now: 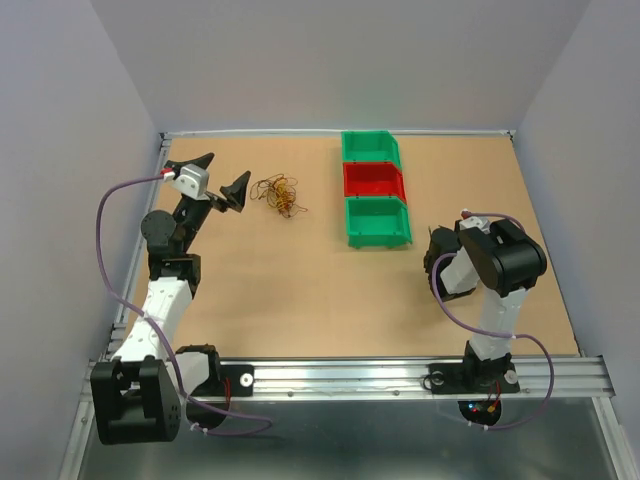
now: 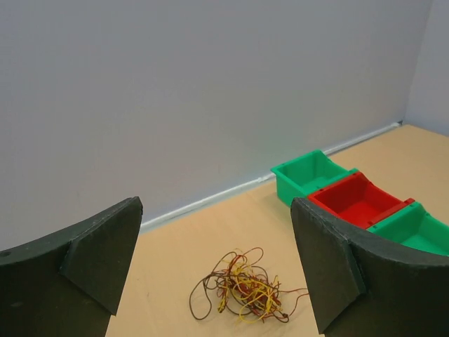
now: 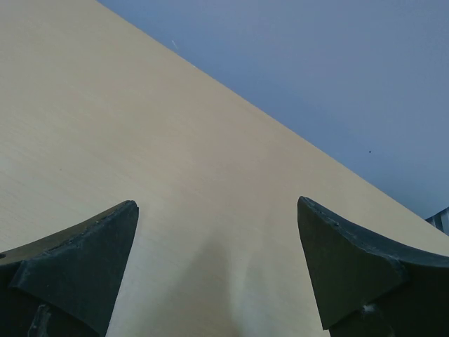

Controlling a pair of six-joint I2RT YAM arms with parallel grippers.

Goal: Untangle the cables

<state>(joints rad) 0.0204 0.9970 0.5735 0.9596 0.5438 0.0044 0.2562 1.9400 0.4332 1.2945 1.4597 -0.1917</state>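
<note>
— Where was the left gripper (image 1: 222, 177)?
— Far to the left of the red bin (image 1: 372, 180), raised above the tan surface (image 1: 300, 290). Its jaws were spread wide and held nothing.
— And the cables (image 1: 278, 195)?
— Also left of the red bin, but nearer to it. They lay on the surface in one loose tangle of dark, reddish and yellow strands, apart from the jaws.
— What flanked the red bin?
— A far green bin (image 1: 370, 147) touched it behind and a near green bin (image 1: 378, 220) touched it in front.
— And the right gripper (image 3: 217, 203)?
— To the right of the red bin and nearer the arm bases. Its jaws gaped over bare surface and gripped nothing.
</note>
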